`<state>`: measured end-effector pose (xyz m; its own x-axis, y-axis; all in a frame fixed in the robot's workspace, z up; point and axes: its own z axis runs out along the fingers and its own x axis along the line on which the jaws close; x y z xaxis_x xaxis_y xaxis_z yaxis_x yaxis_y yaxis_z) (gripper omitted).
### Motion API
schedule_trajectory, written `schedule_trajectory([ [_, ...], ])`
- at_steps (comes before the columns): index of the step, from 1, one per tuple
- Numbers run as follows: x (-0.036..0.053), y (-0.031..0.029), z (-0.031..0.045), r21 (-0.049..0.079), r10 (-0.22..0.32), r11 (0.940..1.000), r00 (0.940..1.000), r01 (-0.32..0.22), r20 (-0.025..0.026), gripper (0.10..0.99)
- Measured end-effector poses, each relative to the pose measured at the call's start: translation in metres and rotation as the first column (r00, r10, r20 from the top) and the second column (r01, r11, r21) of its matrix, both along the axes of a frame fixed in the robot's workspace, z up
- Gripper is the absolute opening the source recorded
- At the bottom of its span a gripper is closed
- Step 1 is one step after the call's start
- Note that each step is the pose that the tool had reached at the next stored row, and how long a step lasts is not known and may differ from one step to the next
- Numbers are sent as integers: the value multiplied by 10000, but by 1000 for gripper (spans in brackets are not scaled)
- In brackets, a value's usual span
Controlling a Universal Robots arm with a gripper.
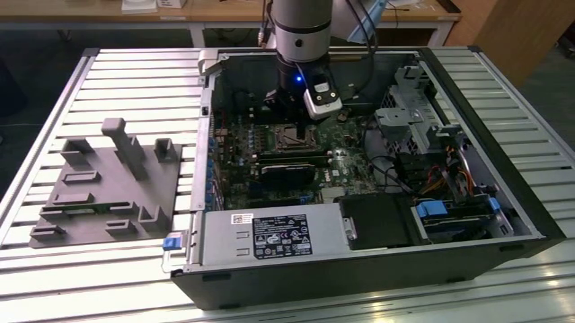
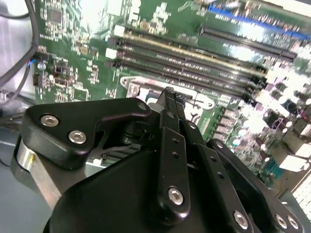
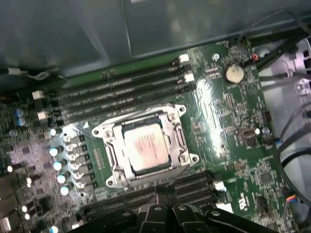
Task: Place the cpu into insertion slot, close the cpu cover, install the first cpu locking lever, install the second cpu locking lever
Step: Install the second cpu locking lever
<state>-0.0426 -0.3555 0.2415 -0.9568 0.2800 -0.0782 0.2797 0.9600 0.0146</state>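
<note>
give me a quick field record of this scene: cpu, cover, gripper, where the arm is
cpu: seated in the insertion slot, metal top facing up
cpu cover: silvery frame lying down around the cpu
gripper: fingers together, holding nothing, above the motherboard beside the socket
memory slots: long, dark, running beside the socket
arm: reaching down into the open computer case
grey fixture: on the table at the exterior view's left
</note>
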Motion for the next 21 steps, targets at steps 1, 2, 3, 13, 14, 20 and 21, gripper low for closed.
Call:
schedule_trajectory([
  [1,0,-20,0,15,0,10000,10000,0,1,106],
  [2,0,-38,0,29,1,10000,10000,-1,0,106],
  [3,-3,-51,0,38,16,10000,10000,-16,0,106],
  [13,-94,-83,-44,194,605,9980,9982,-605,7,106],
  [14,-107,-87,-52,230,646,9976,9979,-646,9,106],
  [20,-192,-116,-99,477,837,9953,9965,-837,27,106],
  [21,-201,-122,-109,489,861,9951,9963,-862,29,106],
])
